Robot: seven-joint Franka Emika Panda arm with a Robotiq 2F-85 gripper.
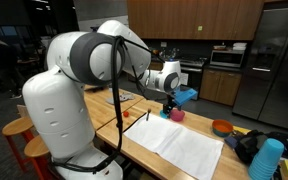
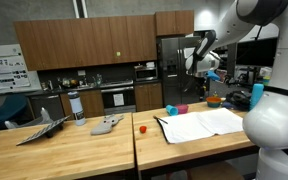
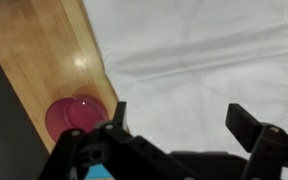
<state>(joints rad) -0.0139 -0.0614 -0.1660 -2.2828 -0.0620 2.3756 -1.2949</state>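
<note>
While the jaws hang wide and empty above the wooden counter, a round pink plastic cup stands just beside a flat white cloth.

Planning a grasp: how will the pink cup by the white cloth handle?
The pink cup looks small and hollow, so probably light. Upright on the wooden table, it may slide or tip if pushed. Its shine suggests slippery plastic.

Pink cup is partly hidden by the gripper; white cloth is cropped at top and bottom edges.
</note>
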